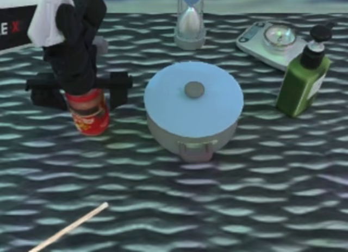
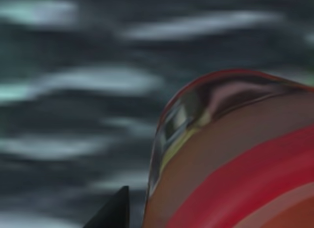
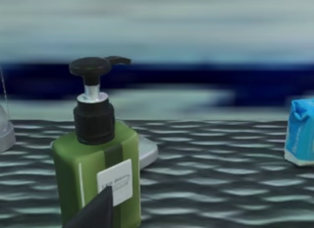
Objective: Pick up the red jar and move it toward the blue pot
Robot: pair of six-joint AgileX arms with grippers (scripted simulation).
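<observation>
The red jar (image 1: 90,115) with its yellow-and-white label hangs under my left gripper (image 1: 86,100), which is shut on its upper part; the lid is hidden by the arm. It is left of the blue pot (image 1: 193,108), a short gap apart. The pot is a large grey one with a flat light-blue lid, a grey knob and a handle facing the front. The lower right of the left wrist view is filled by the jar (image 2: 235,159), with one dark fingertip (image 2: 114,214) beside it. My right gripper (image 3: 147,223) is outside the top view, open and holding nothing, facing the green bottle.
A green pump bottle (image 1: 303,83) (image 3: 95,174) stands right of the pot, a silver kitchen scale (image 1: 272,40) behind it. An hourglass (image 1: 190,21) stands at the back centre. A thin wooden stick (image 1: 70,226) lies front left. A blue carton (image 3: 300,134) shows far right.
</observation>
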